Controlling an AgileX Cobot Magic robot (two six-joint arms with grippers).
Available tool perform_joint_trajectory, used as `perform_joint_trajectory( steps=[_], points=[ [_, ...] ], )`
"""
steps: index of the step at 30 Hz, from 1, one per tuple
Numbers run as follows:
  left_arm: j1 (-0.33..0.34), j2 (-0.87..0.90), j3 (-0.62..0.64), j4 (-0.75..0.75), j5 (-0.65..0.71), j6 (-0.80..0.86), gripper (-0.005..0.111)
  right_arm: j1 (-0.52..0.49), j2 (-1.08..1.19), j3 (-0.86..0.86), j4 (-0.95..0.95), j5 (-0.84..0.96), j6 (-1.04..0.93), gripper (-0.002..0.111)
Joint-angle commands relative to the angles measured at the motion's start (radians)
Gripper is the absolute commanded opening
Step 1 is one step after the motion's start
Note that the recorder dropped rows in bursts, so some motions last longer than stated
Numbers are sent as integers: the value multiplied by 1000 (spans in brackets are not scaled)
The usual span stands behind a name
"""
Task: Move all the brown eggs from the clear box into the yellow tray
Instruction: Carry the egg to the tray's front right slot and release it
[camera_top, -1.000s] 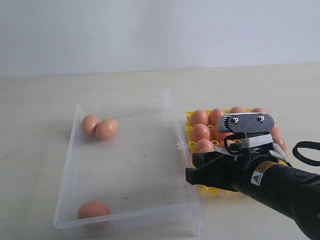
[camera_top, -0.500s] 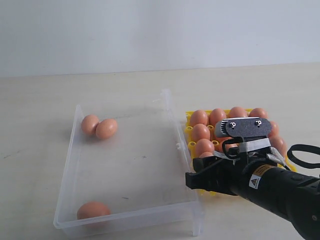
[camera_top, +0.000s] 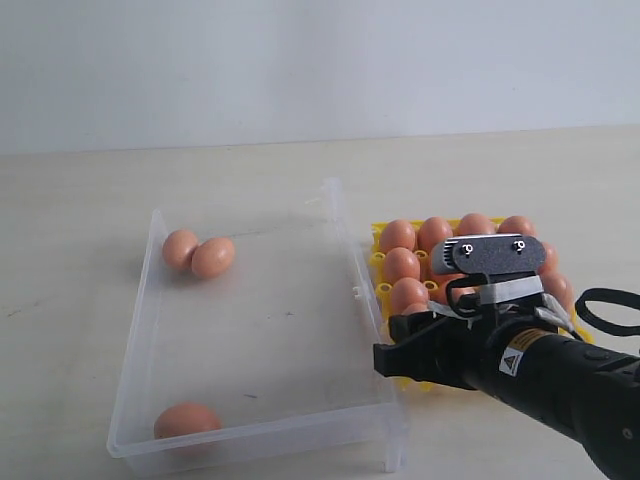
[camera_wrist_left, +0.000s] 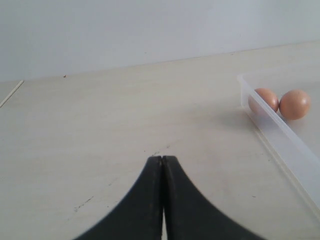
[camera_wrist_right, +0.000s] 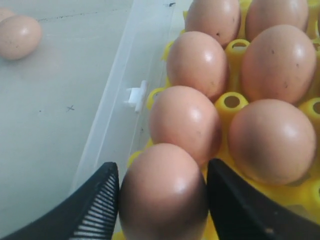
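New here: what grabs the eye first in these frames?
The yellow tray, right of the clear box, is packed with brown eggs; the right gripper straddles one at its box-side edge. Three eggs are left in the box: two at the far corner, one near.

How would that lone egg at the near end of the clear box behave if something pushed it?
The lone egg is smooth and oval, lying on its side on the flat floor of the clear box, so it would probably roll, likely in a curve. Being an egg, it probably cracks under a hard squeeze.
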Motion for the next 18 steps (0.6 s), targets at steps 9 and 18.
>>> perform_joint_trajectory(
  steps=[9, 18],
  points=[
    [-1, 1, -4, 1, -13, -4, 0, 2, -29, -6, 18, -24, -26, 60],
    [-1, 1, -4, 1, -13, -4, 0, 2, -141, -12, 98, 38, -139, 60]
  ],
)
